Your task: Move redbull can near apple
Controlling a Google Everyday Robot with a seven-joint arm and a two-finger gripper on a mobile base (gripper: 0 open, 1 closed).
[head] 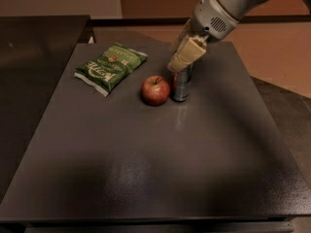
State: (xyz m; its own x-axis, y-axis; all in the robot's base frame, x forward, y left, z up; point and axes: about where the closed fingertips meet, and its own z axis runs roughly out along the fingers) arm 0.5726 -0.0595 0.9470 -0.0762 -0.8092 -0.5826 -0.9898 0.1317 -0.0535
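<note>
The top of the redbull can (181,87) is hidden behind the gripper (178,66), which hangs just over it at the far middle of the surface (146,169). The can's dark print cannot be read. Its lower left side seems slightly overlapped by the apple (155,90); contact between them cannot be judged. The robot arm (228,8) is cut off by the top edge. The lettering on the green chip bag (111,68) is too small to read. The surface's near left corner is cropped.
</note>
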